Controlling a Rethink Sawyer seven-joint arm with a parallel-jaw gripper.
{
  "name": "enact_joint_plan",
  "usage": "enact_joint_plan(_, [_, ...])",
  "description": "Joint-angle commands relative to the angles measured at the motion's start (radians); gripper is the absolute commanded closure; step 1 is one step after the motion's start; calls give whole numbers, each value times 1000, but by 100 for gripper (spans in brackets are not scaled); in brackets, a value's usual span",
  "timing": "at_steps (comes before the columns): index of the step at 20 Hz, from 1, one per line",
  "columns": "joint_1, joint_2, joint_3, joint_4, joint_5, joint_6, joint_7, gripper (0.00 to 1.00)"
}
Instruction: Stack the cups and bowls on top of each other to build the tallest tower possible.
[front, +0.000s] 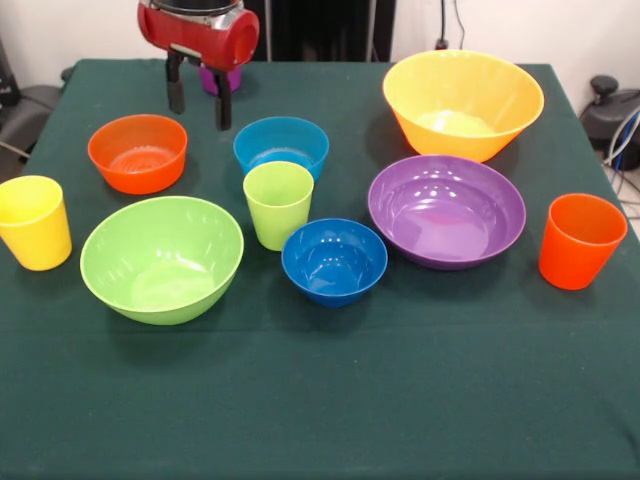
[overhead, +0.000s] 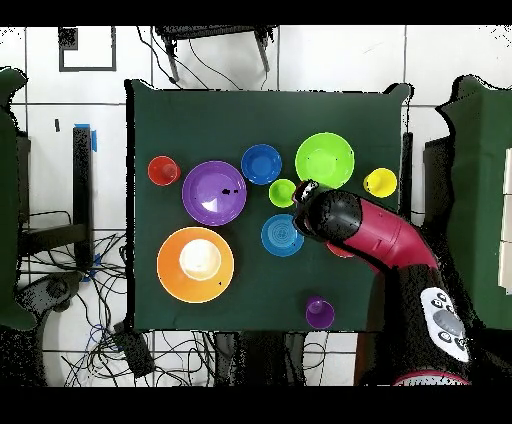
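The dark green cloth-covered table (front: 320, 400) is seen closely from across, facing the robot; the same table (overhead: 260, 110) is viewed straight down from higher up.

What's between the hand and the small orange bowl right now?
Nothing visible. The hand hangs open well above the table's middle, and the small orange bowl sits behind it; only bare cloth lies between. The purple cup stands behind the hand.
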Motion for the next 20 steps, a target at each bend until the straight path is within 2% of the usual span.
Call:
enact_joint_plan(1, [40,59,108,-122,36,37,99,0])
enact_joint_plan(11, [57,175,107,-292,68,63,91,0])
enact_joint_plan(20, [85,211,87,-338,111,58,136,0])
